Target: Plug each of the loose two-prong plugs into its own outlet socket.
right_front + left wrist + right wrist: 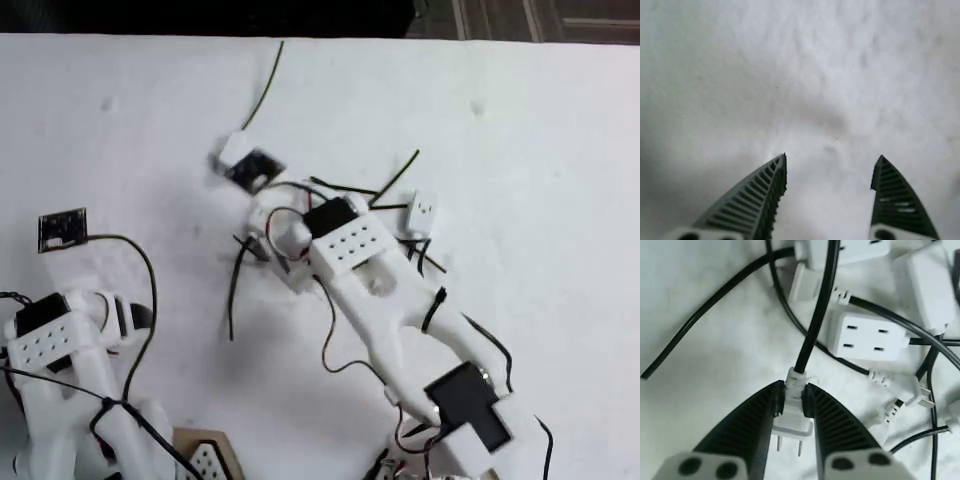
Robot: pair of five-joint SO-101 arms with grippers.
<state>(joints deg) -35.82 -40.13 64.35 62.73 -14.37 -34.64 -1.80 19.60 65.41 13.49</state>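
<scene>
Currently the right claw [795,390] is pinching a white plug [790,424] by its body, with one ribbed finger [755,425] on either side. The two metal prongs stick out toward the wrist camera, and the plug's black cord [815,315] runs away from the claw across the table [715,365]. Just past the held plug lies a white outlet block [867,335] with its slots facing up. The cord passes close beside it, but I cannot tell whether they touch. A second plug [912,390] lies loose near that block, prongs out to the side and in no socket. Another outlet [860,247] sits farther off among more black cords. Seen from above, the right arm [370,260] stretches from the near right corner to the middle of the table, where its front end is down in the tangle of cords. A small white outlet [422,210] lies just beside it. The left arm [50,340] is at the near left, well apart from the cords. The left claw [831,165] is spread wide above the white tabletop. The small black card [62,228] at the left arm is its wrist camera board, mounted on the arm.
</scene>
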